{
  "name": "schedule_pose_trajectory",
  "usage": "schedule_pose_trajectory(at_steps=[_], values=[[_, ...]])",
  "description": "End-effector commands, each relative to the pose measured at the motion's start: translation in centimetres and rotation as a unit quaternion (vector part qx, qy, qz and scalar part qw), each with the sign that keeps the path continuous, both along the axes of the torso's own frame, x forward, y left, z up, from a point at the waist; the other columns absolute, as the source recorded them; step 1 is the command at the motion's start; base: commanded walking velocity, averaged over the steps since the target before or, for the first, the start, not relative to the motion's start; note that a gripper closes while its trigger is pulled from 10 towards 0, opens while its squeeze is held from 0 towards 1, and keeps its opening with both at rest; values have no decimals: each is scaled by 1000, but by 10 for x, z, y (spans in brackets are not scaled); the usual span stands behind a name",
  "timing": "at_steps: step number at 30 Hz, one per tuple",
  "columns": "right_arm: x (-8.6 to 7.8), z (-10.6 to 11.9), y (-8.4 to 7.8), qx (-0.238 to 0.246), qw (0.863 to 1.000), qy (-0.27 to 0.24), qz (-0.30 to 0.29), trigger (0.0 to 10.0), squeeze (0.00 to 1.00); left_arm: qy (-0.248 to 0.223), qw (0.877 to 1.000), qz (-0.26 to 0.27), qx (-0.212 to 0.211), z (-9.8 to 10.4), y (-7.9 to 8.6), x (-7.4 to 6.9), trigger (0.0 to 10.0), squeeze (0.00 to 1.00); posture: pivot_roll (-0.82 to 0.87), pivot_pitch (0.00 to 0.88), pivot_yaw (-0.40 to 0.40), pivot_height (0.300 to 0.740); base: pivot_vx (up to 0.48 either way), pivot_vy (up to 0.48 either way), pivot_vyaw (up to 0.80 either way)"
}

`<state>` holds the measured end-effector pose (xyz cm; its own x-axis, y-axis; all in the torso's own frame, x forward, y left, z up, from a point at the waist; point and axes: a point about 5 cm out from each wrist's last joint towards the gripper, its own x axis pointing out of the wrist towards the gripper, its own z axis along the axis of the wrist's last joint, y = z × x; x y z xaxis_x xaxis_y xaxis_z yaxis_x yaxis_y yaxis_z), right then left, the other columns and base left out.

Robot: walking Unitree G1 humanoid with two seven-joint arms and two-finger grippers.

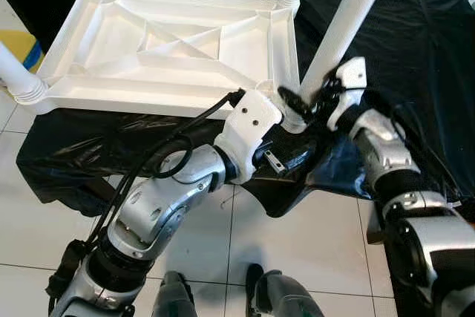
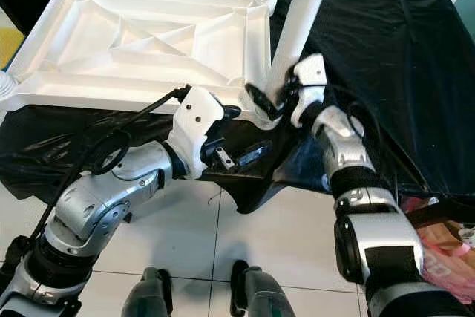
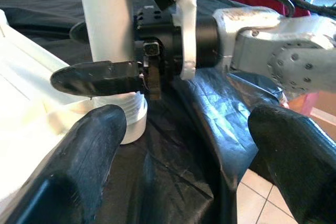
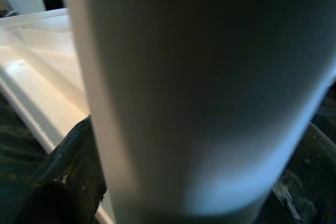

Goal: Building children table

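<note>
Four legs belong on this top (image 1: pixel 163 42), and you have it lying upside down on the black sheet (image 1: pixel 415 42) so the ribbed underside and corner sockets face up. Three legs already stand in their corners; the fourth leg (image 1: pixel 349 24) is the one you are working on, leaning in at the corner nearest the robot.

Your right gripper (image 1: pixel 308 105) is pinching that leg low on its shaft, just above the threaded base, one finger (image 3: pixel 97 77) lying across the front of it. Held that low, you can steer the base into the socket, though whether it is fully seated cannot be told from here.

Your left gripper (image 2: pixel 241 155) hangs just beside the same corner, over the sheet's edge, fingers spread and holding nothing. It looks placed to steady the top or the leg while the right one turns or presses.

Judging by this, the build is near its last step.
</note>
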<state>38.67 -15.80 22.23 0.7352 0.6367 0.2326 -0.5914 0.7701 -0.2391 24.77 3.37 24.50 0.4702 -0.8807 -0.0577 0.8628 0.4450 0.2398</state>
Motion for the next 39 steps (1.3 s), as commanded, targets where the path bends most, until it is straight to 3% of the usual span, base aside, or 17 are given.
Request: schedule_pose_trajectory(at_steps=[1,7,8,10,23,24,31,32,36,38,39], values=[[1,0,-4,-8,1000,6,0,10000,0,7,999,-44,8,-3,-5,-6,10000,0,172,203,-80,740,0,0,0],[3,0,-6,-12,1000,13,-1,10000,0,6,999,-42,7,-2,-6,-5,10000,0,173,204,-85,740,0,0,0],[3,-2,-7,-14,1000,17,-2,3412,0,6,999,-42,6,-2,-6,-5,10000,0,173,204,-87,740,0,0,0],[4,-6,-10,-13,1000,28,-6,0,0,6,999,-40,6,-2,-6,-5,10000,0,173,203,-88,740,0,0,0],[1,-25,-22,-4,998,62,-32,0,0,4,999,-37,6,-2,-5,-4,10000,0,170,196,-80,740,0,0,0],[-1,-31,-27,6,996,72,-54,10000,0,5,999,-38,6,-2,-4,-4,10000,0,159,190,-81,740,0,0,0],[-2,-42,-32,6,990,82,-116,10000,0,5,999,-38,6,-4,-5,-2,10000,0,144,179,-94,740,0,0,0],[-3,-49,-30,30,981,94,-167,10000,0,8,1000,-27,0,-5,-4,2,10000,0,135,177,-98,740,0,0,0],[-4,-52,-29,41,978,98,-180,10000,0,9,1000,-23,-2,-6,-4,3,10000,0,129,173,-98,740,0,0,0],[-9,-62,-22,77,964,112,-229,10000,0,15,1000,-9,1,-12,1,7,10000,0,118,169,-95,740,0,0,0],[-9,-62,-22,77,964,112,-229,10000,0,15,1000,-9,1,-12,1,7,10000,0,118,169,-95,740,0,0,0]])
